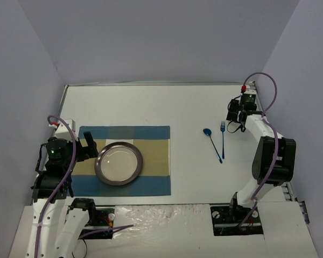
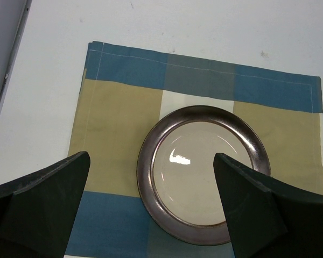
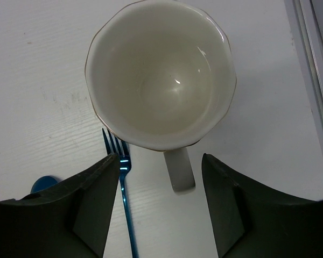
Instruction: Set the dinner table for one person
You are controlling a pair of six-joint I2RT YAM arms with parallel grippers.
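On the white dinner table (image 1: 183,107) lies a blue-and-tan checked placemat (image 1: 151,134) with a dark-rimmed plate (image 1: 98,165) on it. My left gripper (image 2: 152,157) hovers open over the plate's rim (image 2: 145,161), holding nothing. At the far right, my right gripper (image 3: 160,157) straddles the handle (image 3: 178,169) of a white cup (image 3: 160,75). There is a gap on each side of the handle, so the jaws are open. In the top view the right gripper (image 1: 237,115) hides the cup.
A blue fork (image 1: 223,141) and a blue spoon (image 1: 212,144) lie side by side just left of the cup. The fork's tines (image 3: 117,145) sit beside my right gripper's left finger. The table's right edge rail (image 3: 307,64) runs close to the cup.
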